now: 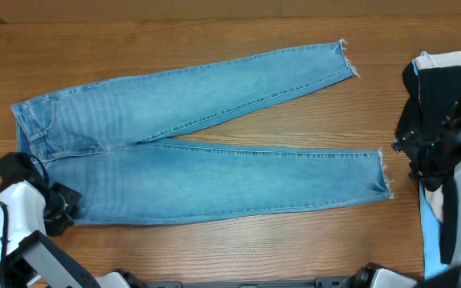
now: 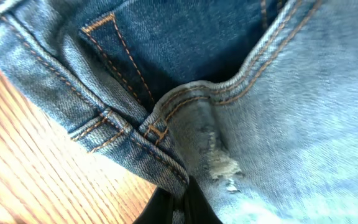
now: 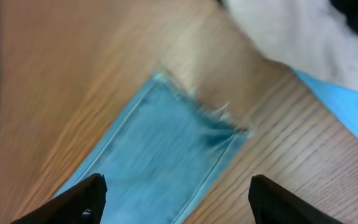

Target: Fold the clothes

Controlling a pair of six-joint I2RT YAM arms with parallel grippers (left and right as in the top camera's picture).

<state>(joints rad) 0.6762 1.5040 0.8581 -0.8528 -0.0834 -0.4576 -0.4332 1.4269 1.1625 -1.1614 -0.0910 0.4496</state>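
As they lie flat, jeans run crosswise — waistband left.

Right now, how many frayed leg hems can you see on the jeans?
2. The upper hem lies toward the top right; the lower hem lies below it, slightly farther right. None hidden.

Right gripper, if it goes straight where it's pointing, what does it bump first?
Most likely the jeans: the open right gripper points at a leg near its frayed hem, though depth is hard to judge.
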